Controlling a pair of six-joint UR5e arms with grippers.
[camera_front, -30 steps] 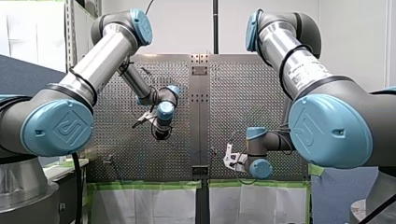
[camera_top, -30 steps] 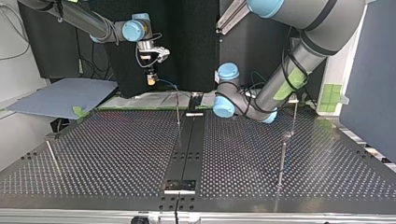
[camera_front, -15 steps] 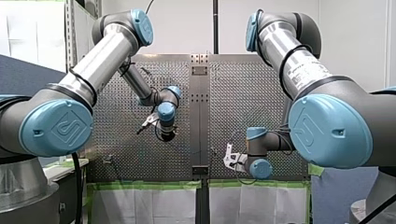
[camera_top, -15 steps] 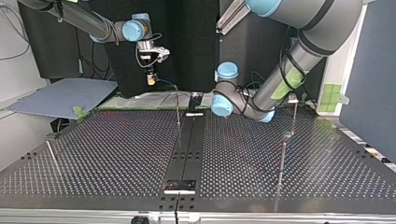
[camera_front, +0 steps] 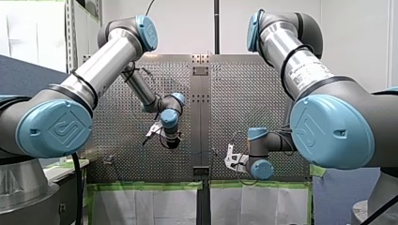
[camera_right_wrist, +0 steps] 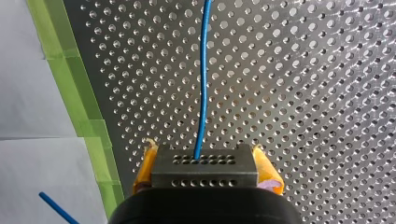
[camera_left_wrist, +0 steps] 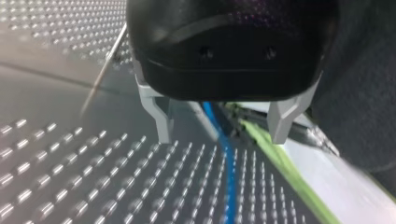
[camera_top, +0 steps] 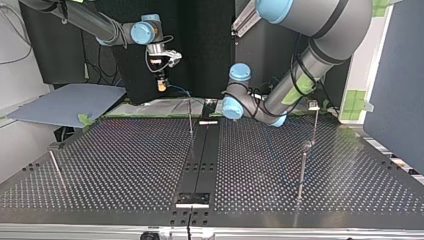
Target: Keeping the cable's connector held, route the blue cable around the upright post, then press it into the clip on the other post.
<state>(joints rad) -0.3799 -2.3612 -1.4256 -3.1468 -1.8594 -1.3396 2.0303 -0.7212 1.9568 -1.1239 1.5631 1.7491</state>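
My right gripper (camera_right_wrist: 205, 158) has its yellow pads clamped on the grey connector (camera_right_wrist: 205, 171) — the blue cable (camera_right_wrist: 201, 84) runs out ahead of it over the perforated table (camera_right_wrist: 303, 70). My left gripper (camera_left_wrist: 219, 130) stands wide apart, and the cable passes beneath it between its metal fingers (camera_left_wrist: 161, 119).

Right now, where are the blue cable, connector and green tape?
blue cable (camera_right_wrist: 201, 84): right wrist view, middle of its straight run.
connector (camera_right_wrist: 205, 170): right wrist view, its grey holed face.
green tape (camera_right_wrist: 77, 88): right wrist view, middle of the strip.
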